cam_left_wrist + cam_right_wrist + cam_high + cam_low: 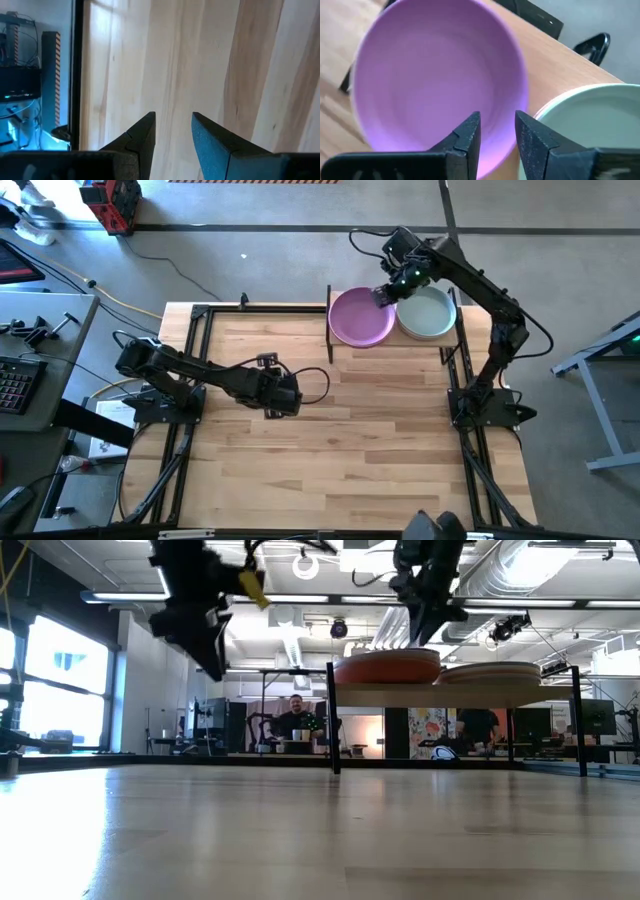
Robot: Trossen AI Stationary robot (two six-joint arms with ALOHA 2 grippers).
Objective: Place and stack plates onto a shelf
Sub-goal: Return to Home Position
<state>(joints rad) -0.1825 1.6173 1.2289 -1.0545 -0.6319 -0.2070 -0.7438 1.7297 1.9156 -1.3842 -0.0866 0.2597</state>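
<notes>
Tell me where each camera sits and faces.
High: overhead, straight down; both arms show, right gripper over the purple plate.
Low: tabletop height, level toward the shelf; both arms enter from above.
Left wrist: on the left gripper, facing the tabletop.
Right wrist: past its fingers onto purple plate and pale green plate.
High and right wrist share both plates.

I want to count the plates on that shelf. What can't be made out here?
Plates under the purple plate and the green plate: high view, the top ones cover them.
Number per stack: low view, rims blur together.
Shelf top: high view, plates cover most of it.
Purple plate's rim: high view, partly behind the right gripper.
</notes>
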